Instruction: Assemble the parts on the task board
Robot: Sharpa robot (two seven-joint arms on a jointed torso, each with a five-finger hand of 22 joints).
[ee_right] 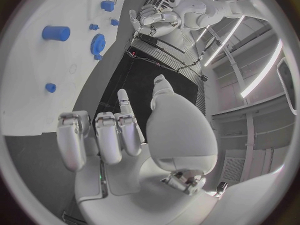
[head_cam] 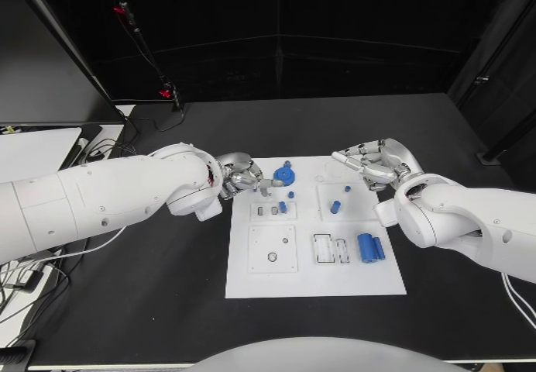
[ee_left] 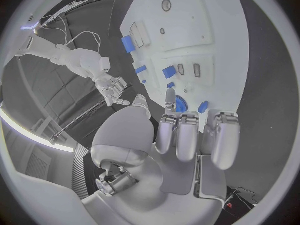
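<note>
The white task board [head_cam: 313,271] lies in the middle of the black table. A blue gear [head_cam: 285,173] stands at its far left corner, with small blue pegs [head_cam: 335,207] in front of it. Two blue cylinders [head_cam: 371,247] lie side by side at the board's right. My left hand [head_cam: 248,183] hovers at the board's far left edge, fingertips just short of the gear [ee_left: 180,104], and it holds nothing. My right hand [head_cam: 374,163] hangs over the far right corner with fingers spread and empty [ee_right: 106,135]. The right wrist view shows the gear [ee_right: 98,43] and a blue cylinder [ee_right: 56,33].
Shallow rectangular recesses [head_cam: 324,246] and a square plate with two holes [head_cam: 273,249] sit in the board's near half. A monitor's edge [head_cam: 56,101] and cables [head_cam: 106,147] are at the table's far left. Bare black table surrounds the board.
</note>
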